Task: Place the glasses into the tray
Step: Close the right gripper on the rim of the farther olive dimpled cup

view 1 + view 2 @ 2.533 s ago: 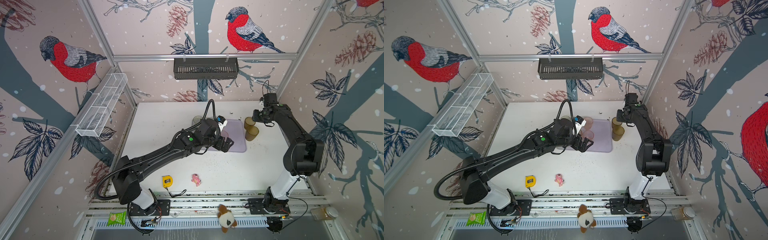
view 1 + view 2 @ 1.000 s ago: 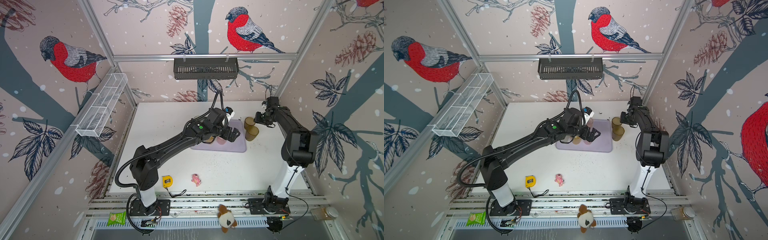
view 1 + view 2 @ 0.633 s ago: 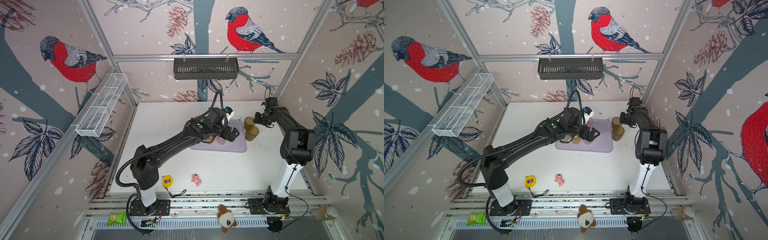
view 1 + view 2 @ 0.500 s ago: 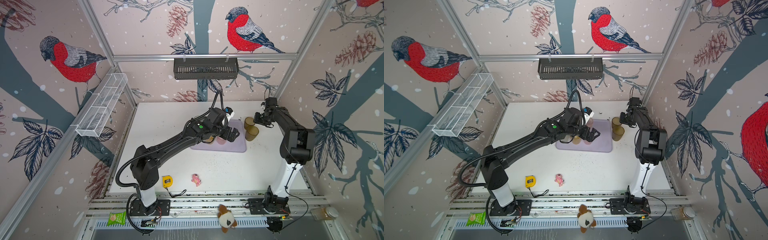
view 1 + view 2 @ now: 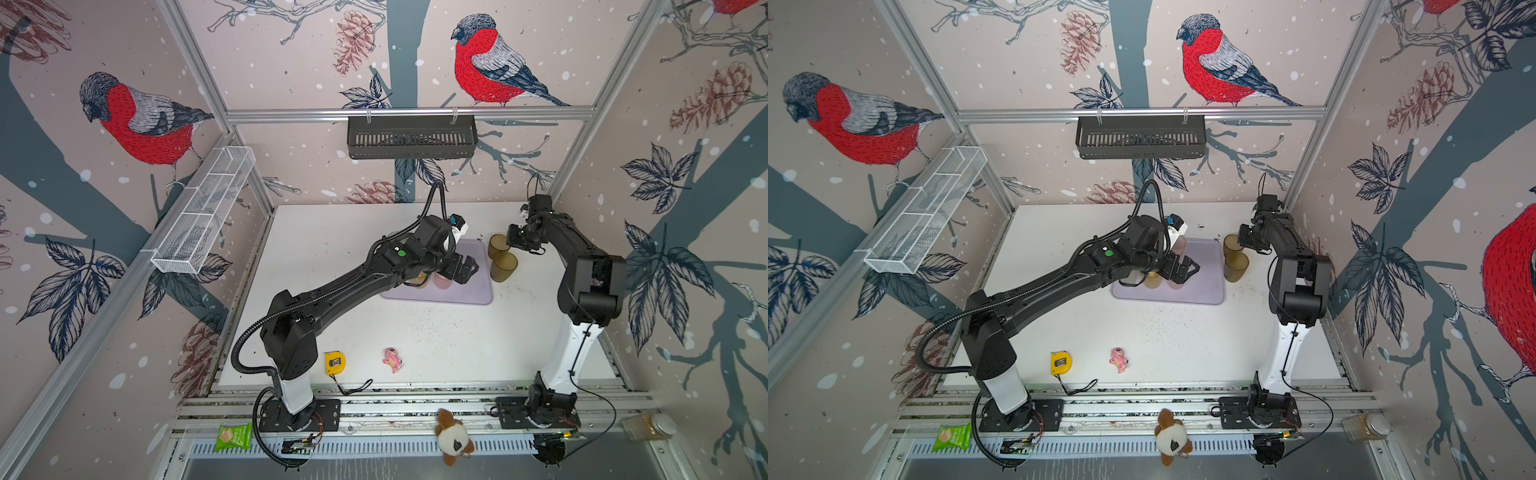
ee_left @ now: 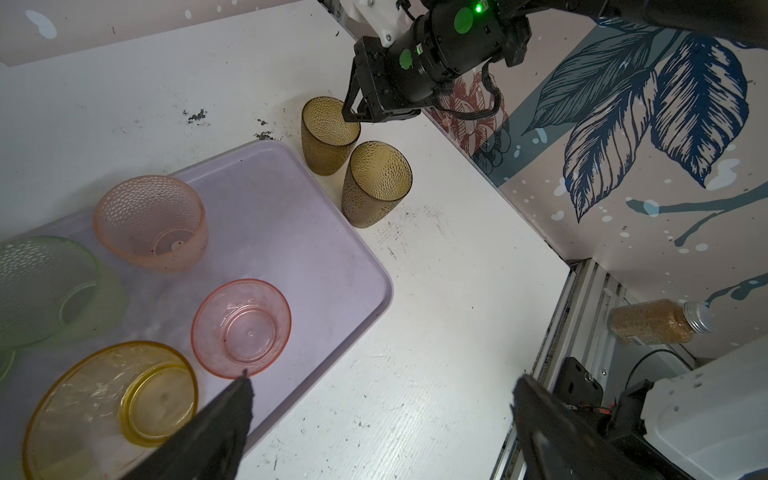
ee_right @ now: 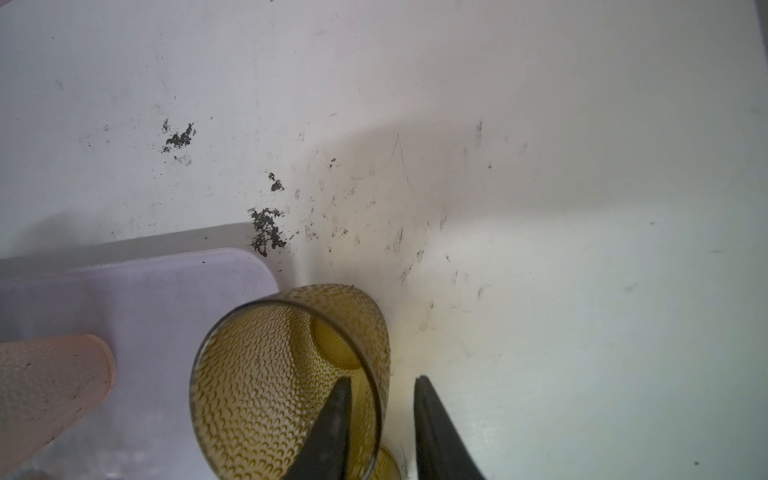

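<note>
The lavender tray (image 5: 473, 292) (image 6: 291, 216) holds a dimpled pink glass (image 6: 151, 222), a smooth pink one (image 6: 241, 328), an amber-yellow one (image 6: 112, 403) and a green one (image 6: 45, 291). Two dark brown glasses (image 5: 497, 245) (image 5: 503, 267) stand upright on the table by the tray's right edge. My right gripper (image 7: 383, 379) (image 5: 512, 241) straddles the far brown glass's (image 7: 270, 374) wall, one finger inside and one outside, with a gap still showing. My left gripper (image 6: 382, 376) (image 5: 465, 270) hangs wide open over the tray's near right corner, holding nothing.
A yellow tape measure (image 5: 335, 362) and a small pink toy (image 5: 392, 359) lie near the table's front. A plush toy (image 5: 453, 436), a green snack bag (image 5: 232, 436) and an amber jar (image 5: 646, 426) sit off the table. A black basket (image 5: 411, 137) and a wire basket (image 5: 203, 212) hang on the walls.
My right gripper's fingers have drawn closer together around the far brown glass's wall. Earlier the left arm swung over the tray; it has held still over the last second.
</note>
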You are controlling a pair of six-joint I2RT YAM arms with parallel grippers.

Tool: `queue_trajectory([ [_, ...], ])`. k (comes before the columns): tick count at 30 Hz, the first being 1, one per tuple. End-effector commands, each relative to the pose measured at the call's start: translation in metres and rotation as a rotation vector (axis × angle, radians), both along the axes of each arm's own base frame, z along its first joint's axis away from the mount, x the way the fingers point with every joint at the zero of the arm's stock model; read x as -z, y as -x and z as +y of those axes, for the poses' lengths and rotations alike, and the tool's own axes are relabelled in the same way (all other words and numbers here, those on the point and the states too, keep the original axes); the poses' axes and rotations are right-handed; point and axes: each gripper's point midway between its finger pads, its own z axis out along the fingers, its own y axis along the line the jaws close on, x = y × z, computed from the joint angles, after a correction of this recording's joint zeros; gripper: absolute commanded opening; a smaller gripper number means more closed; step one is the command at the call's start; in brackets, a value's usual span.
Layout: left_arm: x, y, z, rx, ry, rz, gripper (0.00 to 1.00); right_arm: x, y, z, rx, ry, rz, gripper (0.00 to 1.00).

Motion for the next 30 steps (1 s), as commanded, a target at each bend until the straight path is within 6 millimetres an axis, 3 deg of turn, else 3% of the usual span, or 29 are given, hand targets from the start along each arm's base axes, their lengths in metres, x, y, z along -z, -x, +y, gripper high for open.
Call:
queue_trajectory([
  [1,-0.0043,0.0011,-0.0007,0.017,0.01,-0.007,0.97,-0.0025,-0.0049,0.0033,0.002,-0.012,-0.014,0.27],
  [30,-0.0092,0.0,0.0048,-0.005,0.02,-0.011,0.97,0.0027,-0.013,0.0089,-0.013,-0.019,-0.008,0.1],
])
